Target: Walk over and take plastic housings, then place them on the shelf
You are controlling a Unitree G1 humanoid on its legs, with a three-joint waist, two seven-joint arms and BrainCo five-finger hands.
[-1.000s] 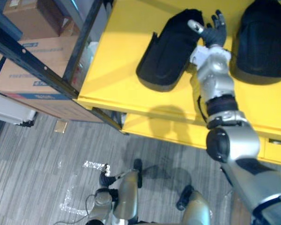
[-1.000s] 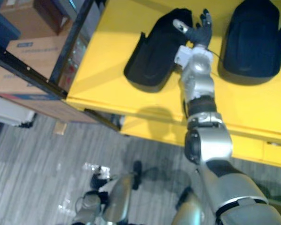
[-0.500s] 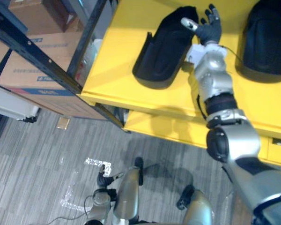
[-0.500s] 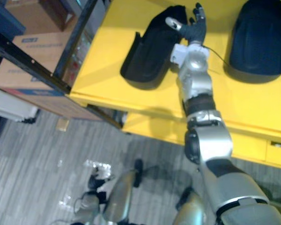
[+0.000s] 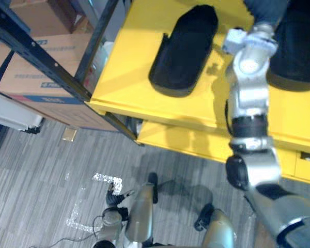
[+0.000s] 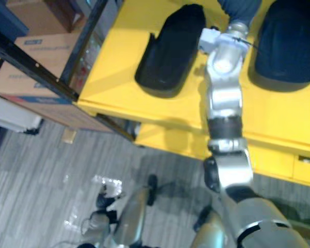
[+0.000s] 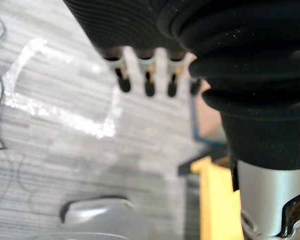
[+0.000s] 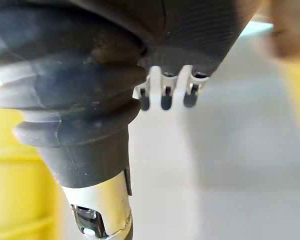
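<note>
A yellow table [image 5: 139, 62] runs across the far side, its far edge cut off. Left of it stands a dark metal shelf rack [image 5: 41, 58] with cardboard boxes [image 5: 31, 77] behind its beam. Grey floor [image 5: 41, 170] lies on the near side.

Two black plastic housings lie well apart on the tabletop. The left housing [image 5: 186, 49] shows whole. The right housing [image 6: 287, 46] is cut off at its far end and partly hidden behind the right arm, which reaches up between the two.

The right hand [image 8: 195, 35] runs out of the head views at the far edge; in its wrist view its fingers [image 8: 163, 100] look loosely extended and hold nothing, over a blurred pale background.

The left hand [image 7: 140, 30] hangs low over the floor, fingers [image 7: 149, 85] relaxed and empty, above a pale tape mark [image 7: 55, 112].
</note>
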